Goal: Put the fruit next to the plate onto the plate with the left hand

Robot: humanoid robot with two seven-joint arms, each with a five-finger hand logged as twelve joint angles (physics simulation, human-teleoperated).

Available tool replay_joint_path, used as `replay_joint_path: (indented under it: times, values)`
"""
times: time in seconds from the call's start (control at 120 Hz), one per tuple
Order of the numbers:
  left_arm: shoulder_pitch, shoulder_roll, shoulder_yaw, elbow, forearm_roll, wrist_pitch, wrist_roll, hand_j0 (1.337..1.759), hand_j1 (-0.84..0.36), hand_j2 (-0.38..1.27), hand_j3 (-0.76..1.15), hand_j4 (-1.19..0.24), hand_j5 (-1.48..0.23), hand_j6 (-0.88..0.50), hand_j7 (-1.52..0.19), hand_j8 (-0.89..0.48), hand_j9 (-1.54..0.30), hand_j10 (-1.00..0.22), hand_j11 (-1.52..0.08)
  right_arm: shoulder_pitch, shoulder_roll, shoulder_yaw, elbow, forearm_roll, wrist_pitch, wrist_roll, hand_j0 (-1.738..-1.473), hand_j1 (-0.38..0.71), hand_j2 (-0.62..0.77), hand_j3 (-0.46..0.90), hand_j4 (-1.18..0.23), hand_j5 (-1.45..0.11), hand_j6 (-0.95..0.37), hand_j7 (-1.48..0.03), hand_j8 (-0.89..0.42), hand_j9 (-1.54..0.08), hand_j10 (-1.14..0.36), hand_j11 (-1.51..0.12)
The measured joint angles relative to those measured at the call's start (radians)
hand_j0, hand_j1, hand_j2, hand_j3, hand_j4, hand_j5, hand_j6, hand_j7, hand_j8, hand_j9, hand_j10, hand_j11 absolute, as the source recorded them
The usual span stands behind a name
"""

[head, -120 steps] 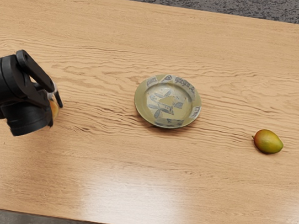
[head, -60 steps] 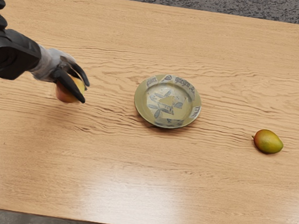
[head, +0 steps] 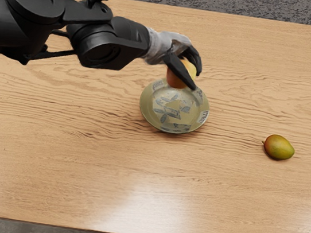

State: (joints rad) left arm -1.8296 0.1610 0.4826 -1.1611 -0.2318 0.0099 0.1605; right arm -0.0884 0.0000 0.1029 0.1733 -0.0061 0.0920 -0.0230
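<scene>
The left hand (head: 173,49) is gripping the fruit (head: 176,80) in curled fingers, holding it above the far rim of the plate (head: 144,100) - not over its middle. Releasing here is risking trouble - the fruit rolling off onto the table (head: 78,169).

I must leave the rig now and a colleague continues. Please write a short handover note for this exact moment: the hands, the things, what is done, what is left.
The left hand is shut on the round orange-yellow fruit, over the far rim of the blue-patterned ceramic plate. I cannot tell whether the fruit touches the plate.
The right hand is not in view.
A red-green mango-shaped fruit lies on the wooden table, to the right of the plate and apart from it.
Done: the fruit is grasped and at the plate.
Left: set it down on the plate, open the fingers, take the arm away.
</scene>
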Motion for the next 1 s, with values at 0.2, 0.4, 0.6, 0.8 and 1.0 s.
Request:
replay_joint_path:
  times: [0.2, 0.4, 0.6, 0.8, 1.0]
  values:
    - [0.085, -0.063, -0.011, 0.049, 0.006, 0.028, 0.001, 1.623, -0.41, 0.23, 0.0, -0.85, -1.19, -0.35, -1.22, -0.11, -1.22, -0.26, -1.23, 0.0, 0.0, 0.0, 0.0, 0.0, 0.0, 0.0, -1.658, -0.33, 0.0, 0.0, -0.01, -0.02, -0.01, -0.02, -0.01, -0.02, -0.02, -0.02]
    - [0.147, -0.109, -0.011, 0.099, 0.006, 0.065, -0.002, 1.623, -0.41, 0.22, 0.0, -0.82, -1.17, -0.36, -1.19, -0.12, -1.19, -0.27, -1.21, 0.0, 0.0, 0.0, 0.0, 0.0, 0.0, 0.0, -1.658, -0.33, 0.0, 0.0, -0.01, -0.02, -0.01, -0.02, -0.02, -0.02, -0.02, -0.02]
    - [0.158, -0.106, -0.01, 0.105, 0.004, 0.075, -0.004, 1.644, -0.01, 0.1, 0.0, -0.37, -0.51, -0.2, -0.52, -0.09, -0.52, -0.15, -0.53, 0.0, 0.0, 0.0, 0.0, 0.0, 0.0, 0.0, -1.658, -0.33, 0.0, 0.0, -0.02, -0.02, -0.02, -0.02, -0.02, -0.02, -0.02, -0.02]
    - [0.03, 0.396, 0.064, -0.159, -0.013, -0.197, 0.04, 1.653, 0.21, 0.04, 0.0, -0.14, -0.19, -0.08, -0.2, -0.04, -0.2, -0.06, -0.2, 0.0, 0.0, 0.0, 0.0, 0.0, 0.0, 0.0, -1.658, -0.33, 0.0, 0.0, -0.02, -0.02, -0.02, -0.02, -0.02, -0.02, -0.02, -0.02]
    - [0.052, 1.002, 0.253, -0.287, -0.002, -0.557, 0.089, 1.656, 0.29, 0.01, 0.0, -0.06, -0.08, -0.03, -0.08, -0.02, -0.08, -0.03, -0.08, 0.001, 0.0, 0.0, 0.0, 0.0, 0.0, 0.0, -1.658, -0.33, 0.0, 0.0, -0.02, -0.02, -0.02, -0.02, -0.02, -0.02, -0.02, -0.02]
